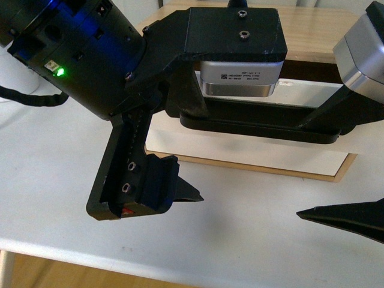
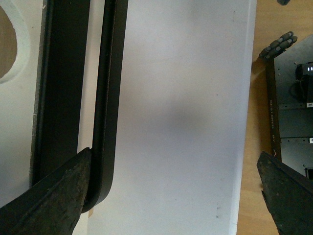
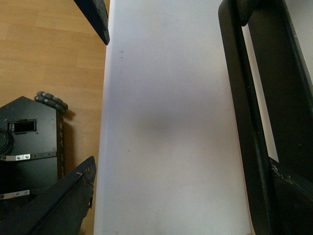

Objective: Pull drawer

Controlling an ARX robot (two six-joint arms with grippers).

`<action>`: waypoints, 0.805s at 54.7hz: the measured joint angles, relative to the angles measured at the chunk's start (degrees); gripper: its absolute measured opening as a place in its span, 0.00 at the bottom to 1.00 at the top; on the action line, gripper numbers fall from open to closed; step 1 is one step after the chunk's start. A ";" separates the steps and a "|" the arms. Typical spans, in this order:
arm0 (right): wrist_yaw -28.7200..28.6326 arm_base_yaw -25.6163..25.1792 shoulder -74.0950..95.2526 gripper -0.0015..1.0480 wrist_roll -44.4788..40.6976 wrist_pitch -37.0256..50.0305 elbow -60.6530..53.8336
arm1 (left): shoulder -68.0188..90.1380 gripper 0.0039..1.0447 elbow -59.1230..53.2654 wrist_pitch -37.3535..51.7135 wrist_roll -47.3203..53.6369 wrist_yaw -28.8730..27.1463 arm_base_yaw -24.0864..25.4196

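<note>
Front view: left arm (image 1: 90, 54) hides much of the drawer (image 1: 252, 150); left gripper (image 2: 173, 161) and right gripper (image 3: 183, 166) spread, straddling its handle (image 2: 110, 98).

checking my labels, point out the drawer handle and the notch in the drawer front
drawer handle (image 1: 258, 129), front view, middle of the black bar
notch (image 2: 5, 46), left wrist view, inside the half-round cutout
</note>
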 joint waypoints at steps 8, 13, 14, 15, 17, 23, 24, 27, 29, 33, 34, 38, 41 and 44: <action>-2.27 -0.70 -2.89 0.91 5.53 4.28 -1.46 | -2.84 0.95 -3.37 9.07 -3.58 -0.42 -0.11; -4.20 -1.68 -6.62 0.91 9.66 5.75 -1.81 | -6.05 0.95 -4.66 13.57 -6.19 -0.70 -0.50; -4.37 -1.95 -7.54 0.91 10.49 6.21 -2.03 | -6.43 0.95 -4.85 14.05 -6.51 -0.81 -0.57; -4.50 -2.05 -8.00 0.91 10.91 6.36 -2.14 | -7.28 0.95 -5.29 15.04 -7.13 -0.92 -0.72; -4.98 -2.43 -9.46 0.91 12.02 6.75 -2.54 | -8.57 0.95 -5.99 16.31 -8.07 -1.07 -0.94; -5.40 -3.61 -14.47 0.91 15.87 9.84 -4.52 | -12.28 0.95 -8.44 20.24 -10.82 -2.67 -1.49; -5.35 -3.74 -15.06 0.91 16.33 10.19 -4.74 | -13.25 0.95 -9.14 21.35 -11.50 -3.15 -1.60; -4.68 -4.35 -18.14 0.91 18.58 12.28 -6.16 | -15.80 0.95 -11.02 24.39 -13.11 -4.28 -1.70; -4.68 -4.74 -20.11 0.91 19.63 13.20 -7.10 | -17.46 0.95 -12.31 26.49 -14.56 -5.46 -1.75; -3.41 -5.99 -25.66 0.91 23.32 16.68 -10.58 | -21.84 0.95 -15.74 30.80 -17.70 -7.06 -1.79; -2.97 -6.38 -27.08 0.91 24.39 17.97 -11.63 | -23.89 0.95 -17.46 32.79 -18.99 -8.24 -1.79; -1.38 -7.89 -31.87 0.91 28.44 22.36 -15.21 | -28.15 0.95 -20.81 36.46 -21.59 -10.93 -1.73; -0.24 -9.20 -35.45 0.91 31.47 25.14 -17.99 | -31.74 0.95 -23.74 39.50 -23.76 -14.01 -1.46; 0.68 -10.75 -39.15 0.91 34.38 27.30 -20.94 | -35.34 0.95 -26.99 42.34 -26.36 -15.89 -1.03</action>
